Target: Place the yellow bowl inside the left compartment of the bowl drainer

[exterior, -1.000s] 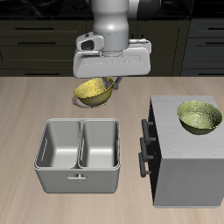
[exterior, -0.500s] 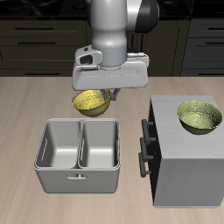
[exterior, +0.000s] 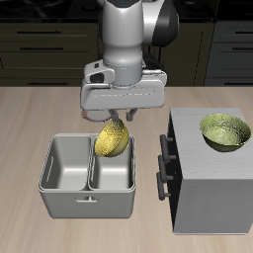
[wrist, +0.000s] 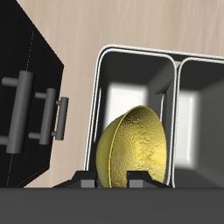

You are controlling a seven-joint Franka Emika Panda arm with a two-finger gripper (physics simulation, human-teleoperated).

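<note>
Shiny, mottled, tilted yellow bowl [exterior: 113,140]

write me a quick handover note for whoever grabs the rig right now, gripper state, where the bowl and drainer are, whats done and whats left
Gripper: open, the yellow bowl let go; the bowl is falling tilted, almost on edge.
Yellow bowl: in the air above the bowl drainer, over the well beside the grey cabinet, near the divider. It is not resting on anything.
Left compartment: empty, on the far side of the divider from the cabinet.
Done: bowl picked up and carried to the drainer.
Left: let the bowl settle, lift clear and check where it lies.
Also there: a larger yellow-green bowl on the cabinet, not part of the job.
</note>
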